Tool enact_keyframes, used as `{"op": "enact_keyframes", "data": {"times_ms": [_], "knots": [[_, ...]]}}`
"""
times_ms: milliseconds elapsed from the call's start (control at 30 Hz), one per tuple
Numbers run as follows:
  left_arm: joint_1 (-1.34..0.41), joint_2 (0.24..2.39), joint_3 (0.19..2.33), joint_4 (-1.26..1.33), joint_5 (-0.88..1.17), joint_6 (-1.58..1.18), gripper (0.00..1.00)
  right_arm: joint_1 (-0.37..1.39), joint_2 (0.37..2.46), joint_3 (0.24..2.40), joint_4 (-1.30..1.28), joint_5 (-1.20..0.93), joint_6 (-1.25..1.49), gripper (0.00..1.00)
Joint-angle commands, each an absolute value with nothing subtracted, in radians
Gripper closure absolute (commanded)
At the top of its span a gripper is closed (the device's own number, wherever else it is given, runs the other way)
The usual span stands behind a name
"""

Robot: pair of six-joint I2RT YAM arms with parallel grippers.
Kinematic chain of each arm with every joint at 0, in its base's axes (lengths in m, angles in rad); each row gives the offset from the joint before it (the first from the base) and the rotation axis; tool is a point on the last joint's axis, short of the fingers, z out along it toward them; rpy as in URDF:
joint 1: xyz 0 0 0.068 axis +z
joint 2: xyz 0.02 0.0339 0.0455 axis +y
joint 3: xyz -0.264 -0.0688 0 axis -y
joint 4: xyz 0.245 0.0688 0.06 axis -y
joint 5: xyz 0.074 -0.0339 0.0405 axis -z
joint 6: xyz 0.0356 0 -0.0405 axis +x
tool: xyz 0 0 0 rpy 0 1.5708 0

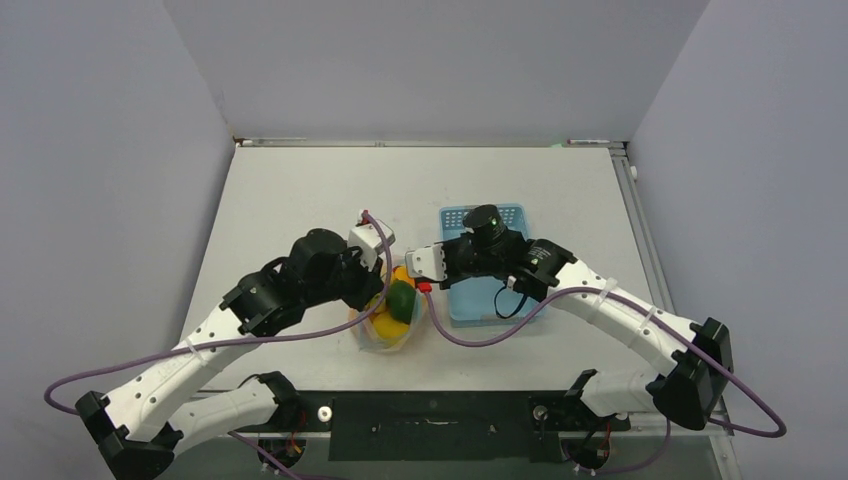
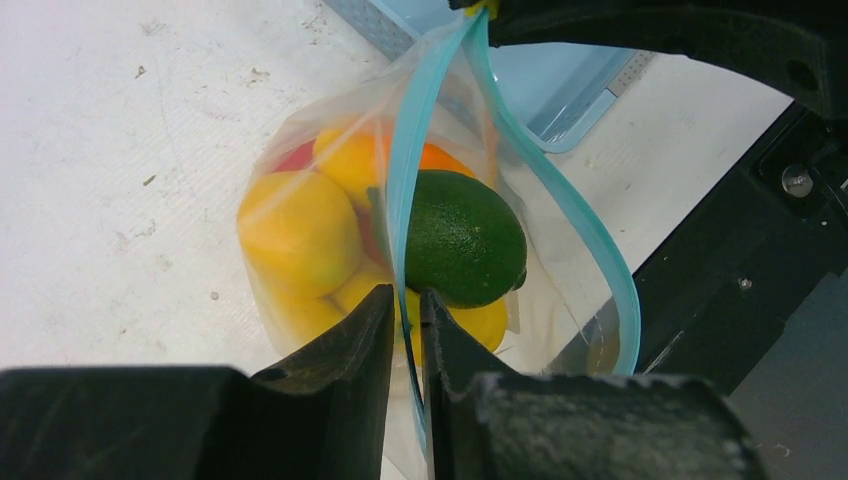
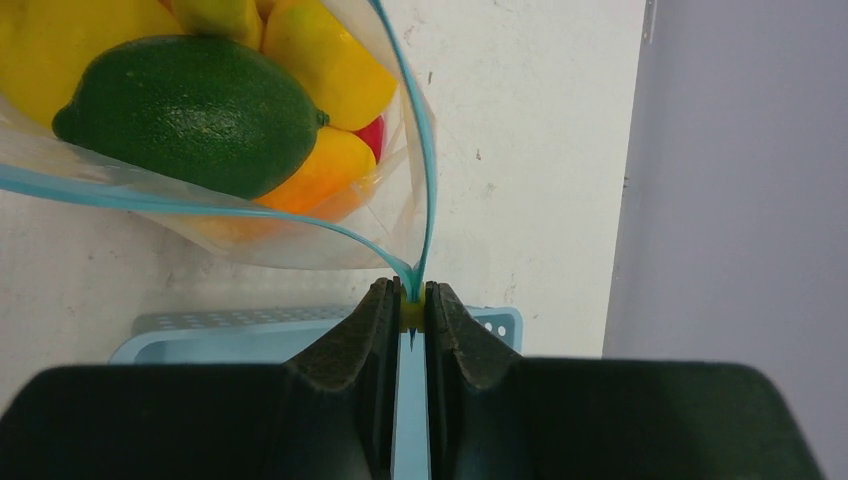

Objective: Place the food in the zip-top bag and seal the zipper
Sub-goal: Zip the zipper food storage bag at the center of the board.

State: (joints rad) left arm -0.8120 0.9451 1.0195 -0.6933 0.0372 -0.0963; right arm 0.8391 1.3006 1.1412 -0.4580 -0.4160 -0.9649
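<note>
We are at the sealing step: the food (image 2: 300,230) lies inside the zip-top bag (image 1: 392,322), which rests on the desk (image 1: 300,190) toward six o'clock, with the basket (image 1: 480,214) at its two o'clock. Our left gripper (image 2: 405,312) is almost closed, pinching just one strip of the zipper (image 2: 402,160). Our right gripper (image 3: 412,305) is clamped narrowly on one end, and between them the two teal strips bow apart. Next, we judge, the strips must be drawn taut and pressed together along the whole mouth, keeping the lime (image 3: 190,110) from wedging between them.
</note>
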Motion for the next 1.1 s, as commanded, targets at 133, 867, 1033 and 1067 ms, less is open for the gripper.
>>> {"op": "enact_keyframes", "data": {"times_ms": [133,867,1033,1067], "knots": [[-0.82,0.844,1.017,-0.68,-0.034,-0.101,0.68,0.971,1.208,1.135,-0.439,-0.347,-0.879,0.95],[-0.818,0.698,1.071,-0.596,0.207,-0.043,0.27,1.155,1.217,1.404,-0.687,-0.197,-0.492,0.95],[-0.82,0.68,1.054,-0.522,0.318,-0.033,0.23,1.199,1.252,1.479,-0.755,-0.166,-0.434,0.95],[-0.819,0.677,1.048,-0.502,0.34,-0.033,0.23,1.209,1.26,1.496,-0.77,-0.156,-0.422,0.95]]}}
